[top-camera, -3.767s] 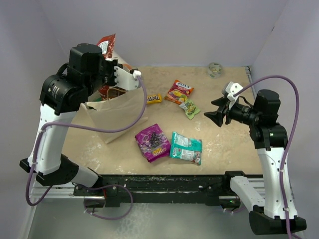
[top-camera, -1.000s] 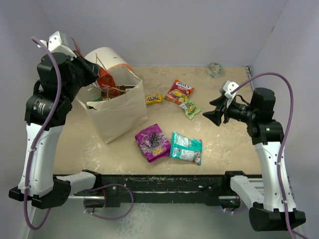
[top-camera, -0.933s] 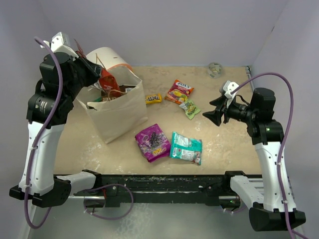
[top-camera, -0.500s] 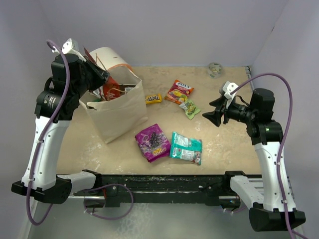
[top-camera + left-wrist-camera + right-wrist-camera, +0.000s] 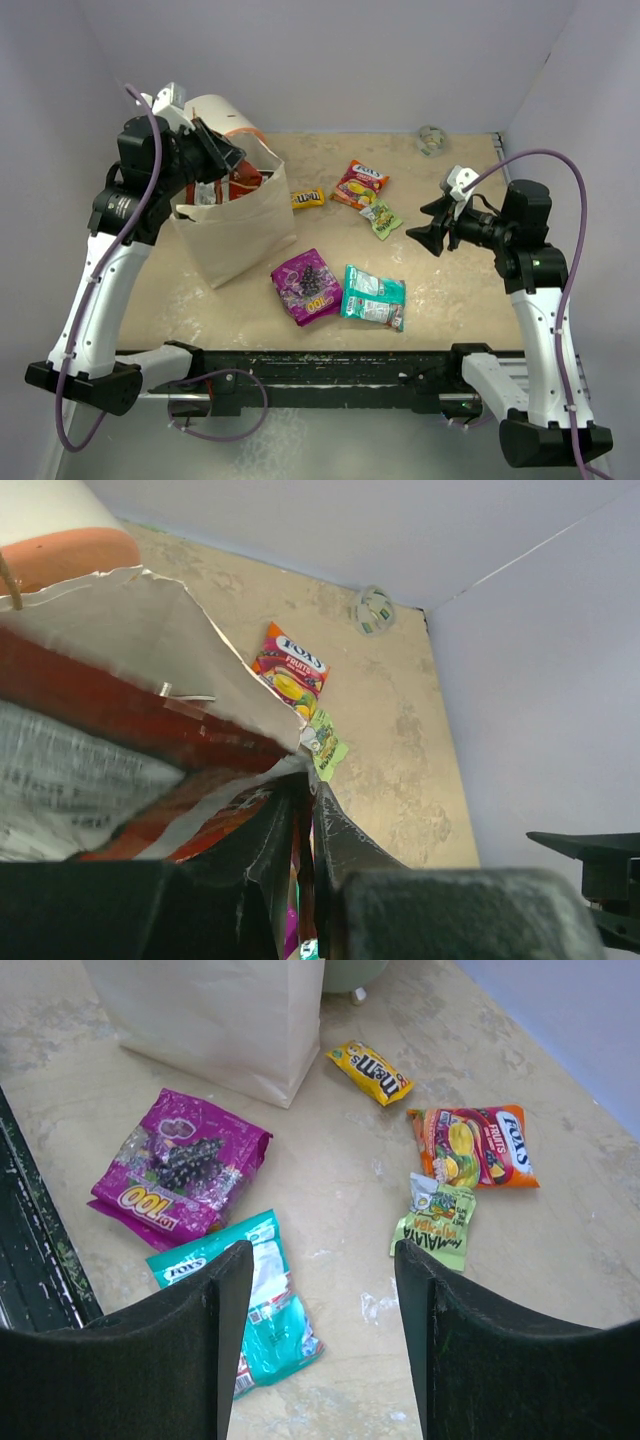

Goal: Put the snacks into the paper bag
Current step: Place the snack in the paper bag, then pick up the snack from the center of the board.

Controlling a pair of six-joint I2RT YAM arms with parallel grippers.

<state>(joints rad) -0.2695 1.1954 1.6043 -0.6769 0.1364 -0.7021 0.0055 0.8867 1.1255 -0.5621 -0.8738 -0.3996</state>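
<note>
Five more to go on our tabletop (image 5: 450, 290): the purple packet (image 5: 307, 285), teal packet (image 5: 374, 296), yellow packet (image 5: 308, 199), orange packet (image 5: 360, 183) and small green packet (image 5: 382, 218). We pinch a red packet (image 5: 243, 178) with our left end effector (image 5: 225, 160) at the mouth of the paper bag (image 5: 240, 228). Our right end effector (image 5: 425, 228) hangs spread, empty.

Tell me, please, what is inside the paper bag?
A red packet sits in the mouth of the paper bag, pinched by the left hand. The walls hide whatever lies deeper.
</note>
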